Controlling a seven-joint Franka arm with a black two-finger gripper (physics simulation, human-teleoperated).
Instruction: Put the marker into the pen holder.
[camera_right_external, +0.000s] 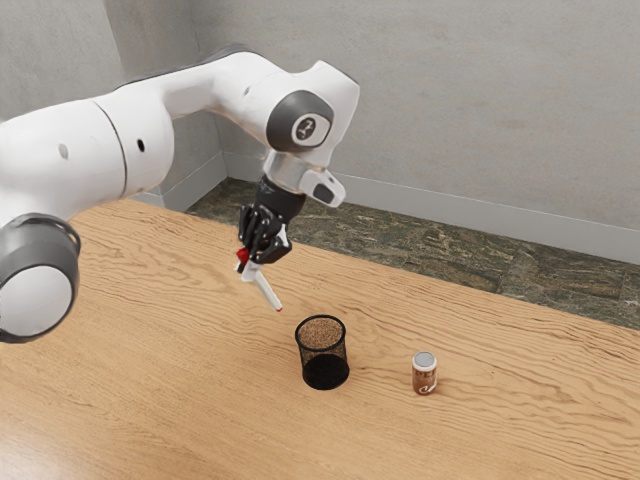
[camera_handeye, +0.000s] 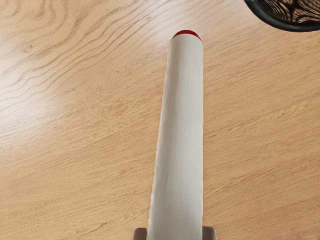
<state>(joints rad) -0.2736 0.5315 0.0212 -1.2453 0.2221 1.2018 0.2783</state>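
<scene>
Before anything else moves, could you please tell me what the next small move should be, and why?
I'd probably carry the white, red-ended marker sideways toward the black wire-mesh pen holder, keeping above its rim: the jaws hold the marker aloft, slanted, and its lower end is beside the opening, not over it.

Bright, soft light covered the scene in the exterior view, and the worktop (camera_right_external: 180, 350) took on a warm tone, washing out to a pale glare in the near corner at the exterior view's left. The arm (camera_right_external: 70, 150) looked bright white on its upper surfaces and greyer underneath. The wall (camera_right_external: 450, 90) was an even, muted grey, the floor (camera_right_external: 420, 240) much dimmer. The pen holder (camera_right_external: 325, 373) darkened toward its base. In the wrist view, a whitish sheen lay beside the marker (camera_handeye: 182, 125), on the side away from the pen holder, and gentle shading ran along its pale barrel
</scene>
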